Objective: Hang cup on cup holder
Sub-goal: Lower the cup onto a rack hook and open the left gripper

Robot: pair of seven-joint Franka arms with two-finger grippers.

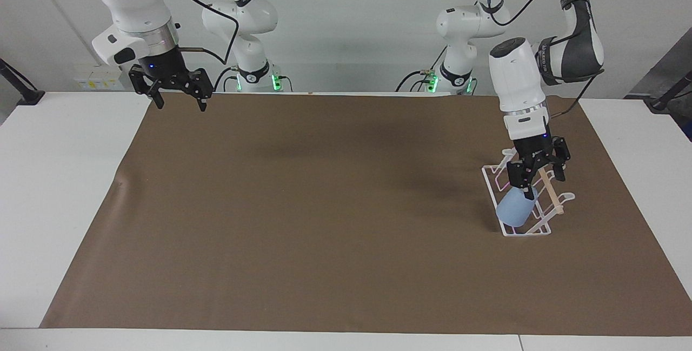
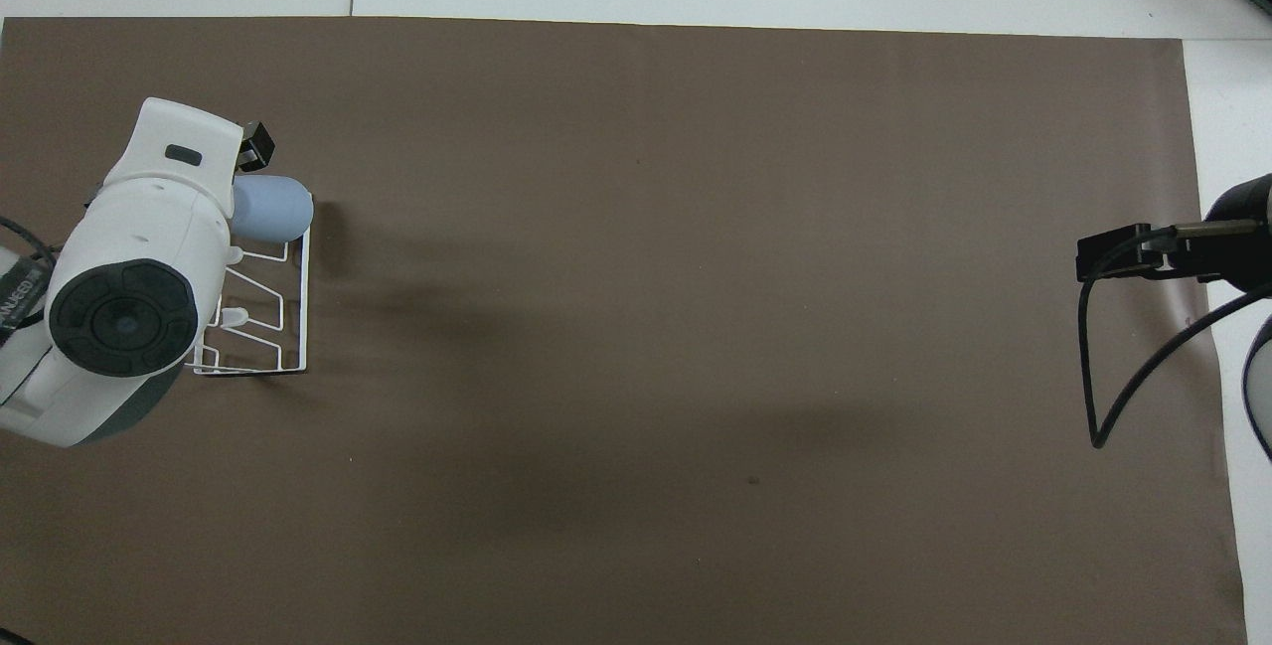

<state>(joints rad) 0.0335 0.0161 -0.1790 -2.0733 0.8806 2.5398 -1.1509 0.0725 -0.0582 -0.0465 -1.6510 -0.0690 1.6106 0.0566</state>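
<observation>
Tabletop cup point(image 1: 516, 209) seemingly below left claw point(image 1: 538, 179)

Left arm point(image 1: 546, 56): a line of pale print is running along its black cuff, too small to make out.
Left arm, overhead view point(image 2: 20, 292): letters are showing at the frame's edge, not legible.

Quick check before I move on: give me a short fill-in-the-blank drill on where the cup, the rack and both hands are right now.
1. The blue cup sits on the white wire ____.
2. The rack stands on a ____ mat.
3. The ____ hand is directly above the cup.
4. The right hand waits over the mat's corner, holding ____.

Missing words: rack; brown; left; nothing
</observation>
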